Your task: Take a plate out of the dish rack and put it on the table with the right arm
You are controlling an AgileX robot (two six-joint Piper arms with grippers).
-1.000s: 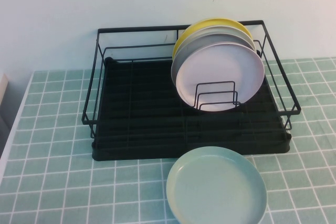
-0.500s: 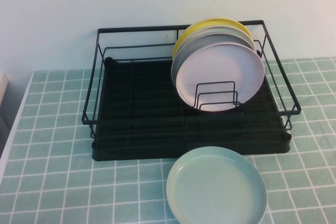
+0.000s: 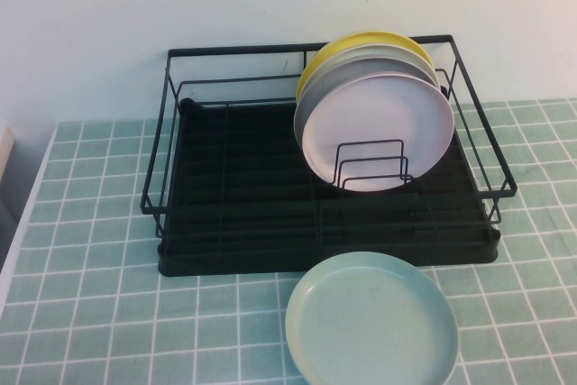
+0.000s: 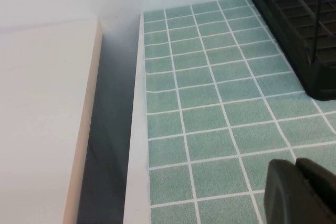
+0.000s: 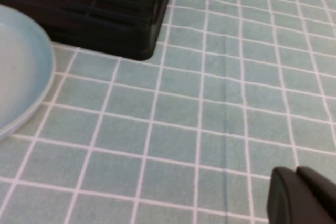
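The round pale mint-green plate (image 3: pixel 371 320) with its shallow raised rim lies flat and face up on the table of small pale green square tiles with white grout lines (image 3: pixel 90 313), just in front of the large rectangular black wire dish rack (image 3: pixel 243 214) and right up against its tray base, so the task looks done or all but done; neither arm shows in the high view; the right gripper (image 5: pixel 304 195) appears only as dark fingertips in its wrist view, pressed together and empty, low over bare tiles off to the side of the plate and well apart from it; the left gripper (image 4: pixel 302 191) sits likewise near the table's left edge, its dark tips close together with nothing between them, clear of the rack's corner; little is likely to go wrong from here, though the plate lies close to the near edge of the high view, and a careless sweep of the right arm on its way home could nudge it; a knock on the rack could also set the leaning plates rocking in their wire dividers; by count: one mint-green plate on the table, four plates upright in the rack, namely a pale pink plate (image 3: pixel 379 123) in front, a grey plate (image 3: pixel 361 68) behind it, then a pale grey-green plate and a yellow plate (image 3: pixel 352 45) at the back, and one rack.
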